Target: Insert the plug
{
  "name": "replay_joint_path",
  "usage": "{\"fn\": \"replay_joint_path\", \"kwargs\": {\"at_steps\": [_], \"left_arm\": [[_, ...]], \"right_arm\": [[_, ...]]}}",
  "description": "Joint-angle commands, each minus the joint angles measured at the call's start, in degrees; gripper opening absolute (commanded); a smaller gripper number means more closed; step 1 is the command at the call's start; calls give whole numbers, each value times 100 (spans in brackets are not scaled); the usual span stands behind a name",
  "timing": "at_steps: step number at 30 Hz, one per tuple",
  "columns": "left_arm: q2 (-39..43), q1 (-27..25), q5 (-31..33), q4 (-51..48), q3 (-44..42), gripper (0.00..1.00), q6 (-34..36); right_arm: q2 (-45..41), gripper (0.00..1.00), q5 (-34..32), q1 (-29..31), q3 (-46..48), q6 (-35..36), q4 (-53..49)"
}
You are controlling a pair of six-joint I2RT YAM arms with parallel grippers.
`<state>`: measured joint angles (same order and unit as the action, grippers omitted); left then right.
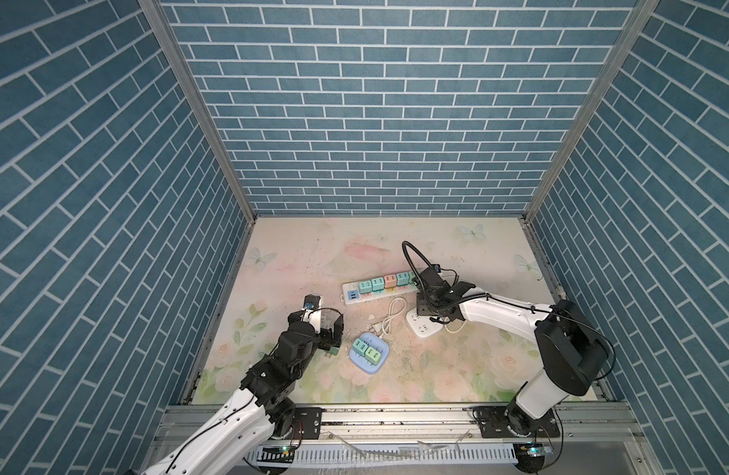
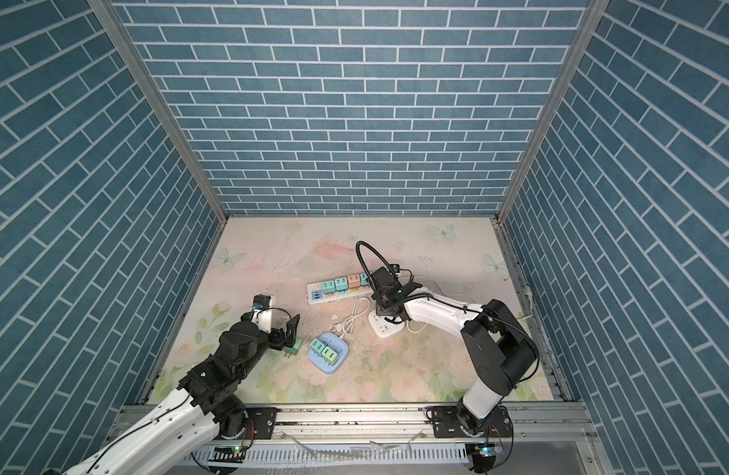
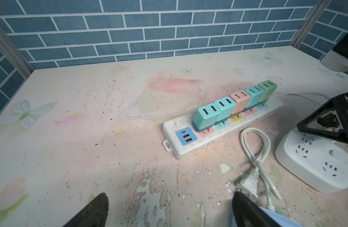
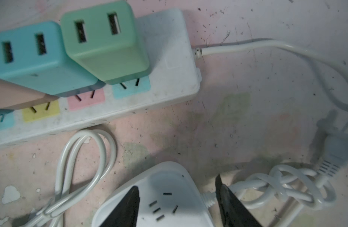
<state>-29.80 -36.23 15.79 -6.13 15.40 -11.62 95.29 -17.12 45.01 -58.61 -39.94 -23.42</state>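
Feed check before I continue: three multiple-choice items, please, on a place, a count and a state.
1. The right pincer is over: A the white rounded socket block; B the blue tray; C the brick wall.
2. Coloured cube chargers standing in the long white power strip: A three; B five; C seven.
3. The left pincer is: A shut on a cable; B shut on a charger; C open, empty.
A: the block lies right below it. B: three teal, one pink, one green. C: it stands wide, nothing between.
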Motion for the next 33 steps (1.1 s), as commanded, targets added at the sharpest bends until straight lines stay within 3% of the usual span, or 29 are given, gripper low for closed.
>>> {"fn": "replay_joint_path", "kwargs": {"at_steps": [1,14,23,33], "left_arm": [[-1,37,45,7,-30,100,23],[35,37,20,6,-28,100,28],[18,36,14,13,-28,100,28],[9,35,0,7,-30,100,28]], "right_arm": [[302,66,-21,16,-303,230,-136],[1220,66,123,-17,-962,314,-207],[655,63,831,388,-103,385,292],[12,64,905,1290,868,444,277]]}}
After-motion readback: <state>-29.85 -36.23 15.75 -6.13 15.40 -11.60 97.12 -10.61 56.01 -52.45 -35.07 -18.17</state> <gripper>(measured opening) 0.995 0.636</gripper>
